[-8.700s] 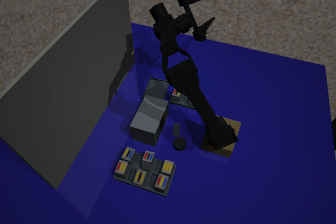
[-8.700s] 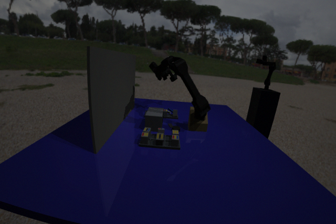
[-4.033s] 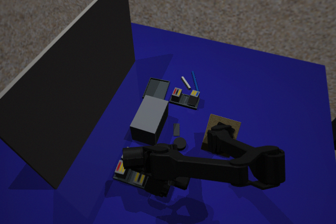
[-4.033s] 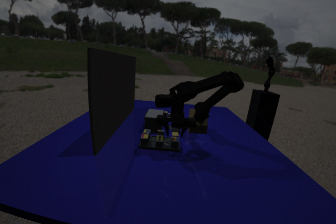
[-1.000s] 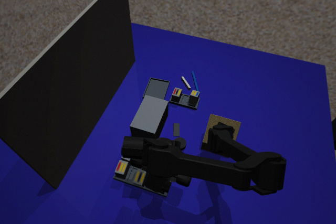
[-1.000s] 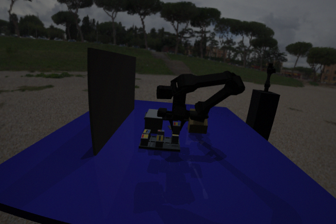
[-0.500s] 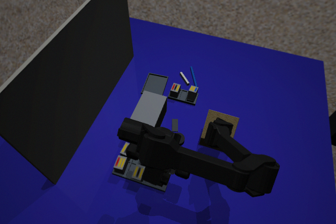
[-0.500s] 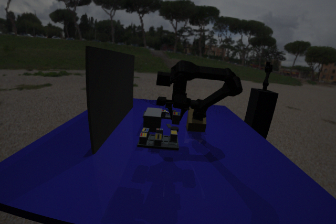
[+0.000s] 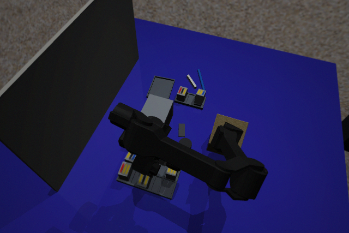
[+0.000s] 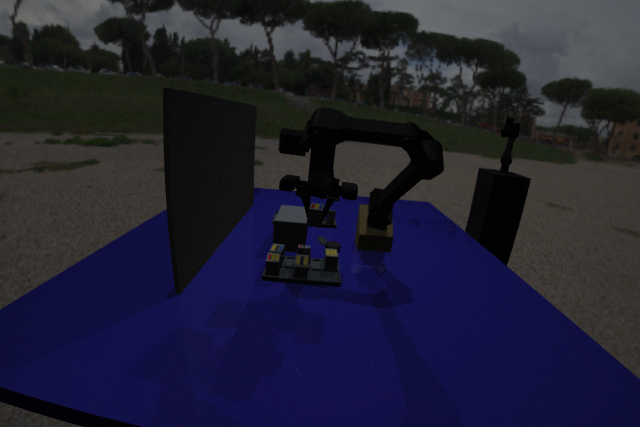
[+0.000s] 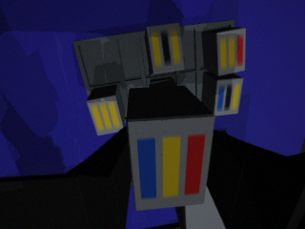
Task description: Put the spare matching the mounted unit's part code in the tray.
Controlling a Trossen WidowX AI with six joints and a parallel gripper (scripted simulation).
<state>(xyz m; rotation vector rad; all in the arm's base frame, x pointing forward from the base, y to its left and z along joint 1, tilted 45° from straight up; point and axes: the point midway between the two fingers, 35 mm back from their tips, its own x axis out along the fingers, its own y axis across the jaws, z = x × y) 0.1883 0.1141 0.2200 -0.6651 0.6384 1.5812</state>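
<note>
My gripper (image 10: pixel 315 212) (image 11: pixel 160 131) is shut on a block with blue, yellow and red stripes (image 11: pixel 172 167), held above the table behind the spares rack. The arm hides it in the top view. The spares rack (image 9: pixel 157 192) (image 10: pixel 302 280) (image 11: pixel 101 62) holds several striped blocks, among them yellow-black-yellow (image 11: pixel 165 48), yellow-yellow-red (image 11: pixel 231 50), blue-black-yellow (image 11: pixel 228 96) and all-yellow (image 11: pixel 106 115). A large grey box (image 9: pixel 157 105) (image 10: pixel 290 228), seemingly the mounted unit, stands beyond the rack; no code shows on its visible faces. The shallow grey tray (image 9: pixel 162 86) behind it looks empty.
A tall dark panel (image 9: pixel 78 78) (image 10: pixel 209 179) stands at the left. A small rack (image 9: pixel 190 98) right of the tray holds two striped blocks. A white rod (image 9: pixel 191 81) and blue rod (image 9: pixel 200 78) lie behind it. A dark disc (image 9: pixel 185 142) and small plate (image 9: pixel 181 130) lie right of the box.
</note>
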